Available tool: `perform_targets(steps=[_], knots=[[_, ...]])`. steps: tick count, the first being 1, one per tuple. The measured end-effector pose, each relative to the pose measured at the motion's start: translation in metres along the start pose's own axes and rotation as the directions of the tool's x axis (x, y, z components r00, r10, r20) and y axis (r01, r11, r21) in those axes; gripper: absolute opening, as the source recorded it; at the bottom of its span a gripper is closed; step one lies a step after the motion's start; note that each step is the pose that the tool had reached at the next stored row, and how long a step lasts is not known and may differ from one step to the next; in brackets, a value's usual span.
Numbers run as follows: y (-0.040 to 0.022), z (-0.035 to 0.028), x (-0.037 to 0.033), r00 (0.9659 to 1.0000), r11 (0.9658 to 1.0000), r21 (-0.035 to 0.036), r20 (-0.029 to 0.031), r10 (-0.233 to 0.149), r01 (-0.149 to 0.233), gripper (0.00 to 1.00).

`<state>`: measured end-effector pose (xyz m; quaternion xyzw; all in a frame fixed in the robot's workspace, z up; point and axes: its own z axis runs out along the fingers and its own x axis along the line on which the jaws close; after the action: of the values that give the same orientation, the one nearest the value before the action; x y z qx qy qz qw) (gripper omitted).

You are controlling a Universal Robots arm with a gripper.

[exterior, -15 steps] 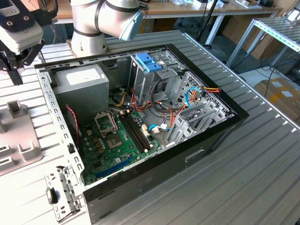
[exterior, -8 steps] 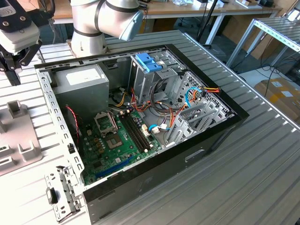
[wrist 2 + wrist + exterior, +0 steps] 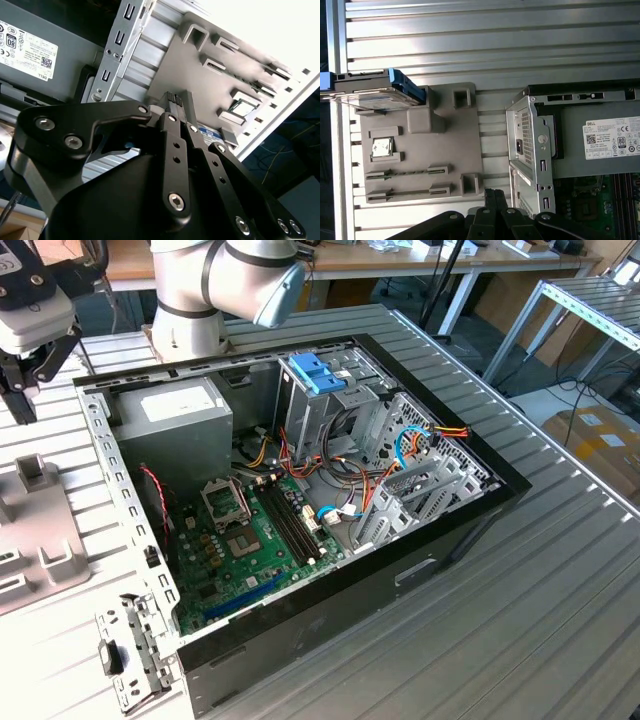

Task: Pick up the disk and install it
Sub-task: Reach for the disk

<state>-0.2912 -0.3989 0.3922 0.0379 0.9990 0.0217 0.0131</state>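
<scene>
The end effector [image 3: 492, 194], closed and empty, hangs over the worktop [image 3: 470, 30]. The disk [image 3: 375, 92] rests on the far corner of the grey fixture [image 3: 430, 150], toward 10 o'clock of the end effector's heading, its long axis running 9-to-3.

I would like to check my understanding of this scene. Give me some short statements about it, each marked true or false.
1. The disk rests at a corner of the grey fixture plate, outside the computer case. True.
2. The pincer grips the disk. False: it is shut on nothing, apart from the disk.
3. The case is open and its motherboard shows. True.
4. The power supply lies on the table beside the case. False: it sits inside the case.
</scene>
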Motion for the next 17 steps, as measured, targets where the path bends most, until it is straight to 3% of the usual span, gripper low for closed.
perform_targets(steps=[17], knots=[[-0.0005,0.0,0.0064,1.0,1.0,0.0001,0.0,0.0,0.0,0.11]])
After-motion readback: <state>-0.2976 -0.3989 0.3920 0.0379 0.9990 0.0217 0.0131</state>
